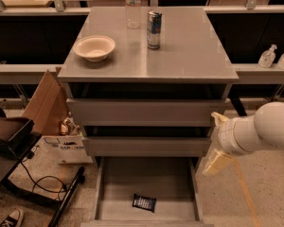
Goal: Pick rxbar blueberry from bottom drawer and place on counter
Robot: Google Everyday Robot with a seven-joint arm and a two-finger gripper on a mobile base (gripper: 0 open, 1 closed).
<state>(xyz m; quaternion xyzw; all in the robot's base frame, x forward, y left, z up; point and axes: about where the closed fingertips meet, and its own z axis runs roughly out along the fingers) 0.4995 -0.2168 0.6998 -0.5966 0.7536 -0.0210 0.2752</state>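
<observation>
Camera view: bottom drawer open at lower centre, claw poised off its right side.
The worktop spans the upper middle. The white arm enters from the right edge; its claw hangs outside the drawer, wide open. The rxbar blueberry lies flat near the drawer's front. I'd swing left over the bar first, then descend straight, clear of the drawer above.

Bottom drawer open from above, rxbar blueberry lying at its 6 o'clock, upper drawers over its 12 o'clock end, gripper outside at 2 o'clock.
</observation>
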